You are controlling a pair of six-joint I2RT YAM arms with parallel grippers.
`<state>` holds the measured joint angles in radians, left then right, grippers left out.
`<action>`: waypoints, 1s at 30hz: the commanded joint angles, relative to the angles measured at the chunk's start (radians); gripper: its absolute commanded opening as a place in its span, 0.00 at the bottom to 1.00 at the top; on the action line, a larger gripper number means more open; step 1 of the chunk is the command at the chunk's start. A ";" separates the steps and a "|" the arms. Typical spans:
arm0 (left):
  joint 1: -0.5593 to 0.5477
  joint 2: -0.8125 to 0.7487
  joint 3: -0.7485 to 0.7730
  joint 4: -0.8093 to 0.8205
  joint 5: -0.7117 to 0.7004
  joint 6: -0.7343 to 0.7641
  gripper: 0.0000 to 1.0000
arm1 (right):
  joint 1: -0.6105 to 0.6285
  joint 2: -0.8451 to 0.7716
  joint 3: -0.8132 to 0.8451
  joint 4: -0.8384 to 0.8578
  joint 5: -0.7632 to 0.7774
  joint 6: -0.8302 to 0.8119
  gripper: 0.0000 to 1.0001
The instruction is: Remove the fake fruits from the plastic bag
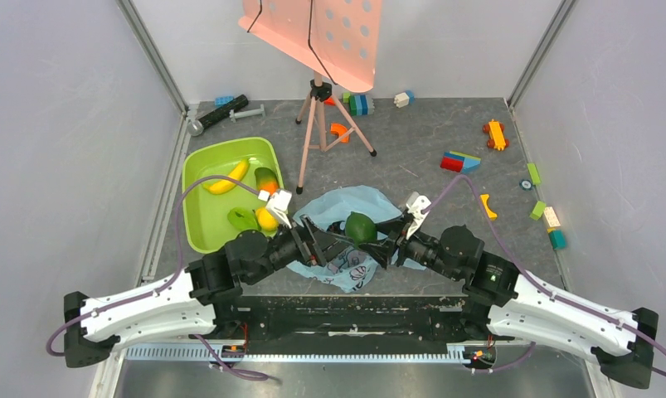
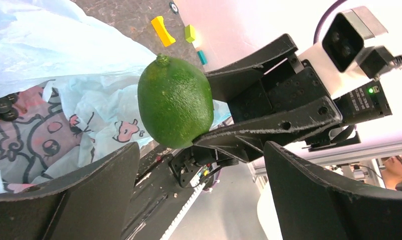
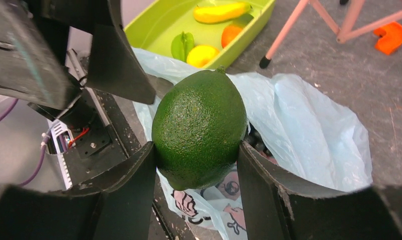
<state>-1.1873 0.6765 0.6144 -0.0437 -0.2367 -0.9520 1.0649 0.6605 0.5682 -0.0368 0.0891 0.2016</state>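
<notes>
Green and finely pebbled, the lime (image 3: 198, 129) is showing a dull sheen and a small stem nub at its top end, and it is the one fake fruit being gripped. The right gripper (image 3: 194, 150) is pinching it by its two flanks, jaws part-way apart and pressed against the rind, with most of the fruit sticking out beyond the fingertips. It is hanging above the plastic bag (image 1: 337, 201), a crumpled light-blue one printed with a cartoon face and small pink figures, which is lying on the grey table (image 1: 429, 133) between the two arms. The left gripper (image 1: 321, 239) is facing the lime from the other side with its jaws standing wide and gripping nothing; the fruit is sitting just beyond its fingertips, apart from them. Four more fake fruits are resting in the lime-green tub (image 1: 188, 207) to the left of the bag: one yellow banana (image 1: 228, 177), one orange-and-green piece (image 1: 266, 177), one flat green piece (image 1: 244, 219) and one round yellow one (image 1: 266, 219) touching it.
</notes>
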 commanded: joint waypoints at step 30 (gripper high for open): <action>-0.007 0.101 -0.006 0.269 -0.022 -0.084 0.53 | 0.006 -0.038 -0.034 0.172 -0.175 -0.041 0.40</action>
<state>-1.1870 0.8017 0.6060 0.1184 -0.2600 -1.0431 1.0649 0.6296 0.5350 0.1165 -0.0841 0.1722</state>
